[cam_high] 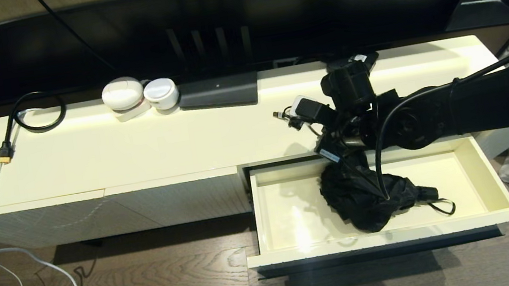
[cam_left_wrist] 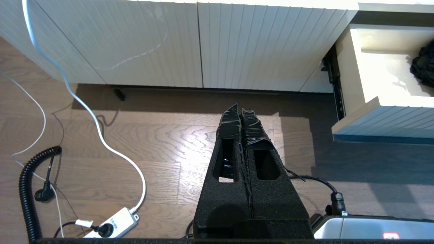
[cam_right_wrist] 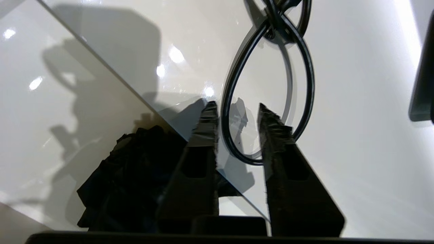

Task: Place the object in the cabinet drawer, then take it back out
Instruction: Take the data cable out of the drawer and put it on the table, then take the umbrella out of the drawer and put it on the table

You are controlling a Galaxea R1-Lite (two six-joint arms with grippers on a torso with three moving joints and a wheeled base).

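The right gripper point(cam_right_wrist: 237, 112) hangs just above the open drawer's back edge, its two black fingers apart with nothing between them, over the black folded fabric umbrella point(cam_high: 368, 194) lying inside the wide cream-white cabinet drawer point(cam_high: 495, 182). A thin black cable loop point(cam_right_wrist: 268, 91) lies on the cabinet top beneath the fingertips. If the gripper descends to grasp, it may catch that loop or pinch only loose fabric, which would likely slip. The left gripper point(cam_left_wrist: 241, 112) is parked over the wooden floor point(cam_left_wrist: 152, 142), fingers together.
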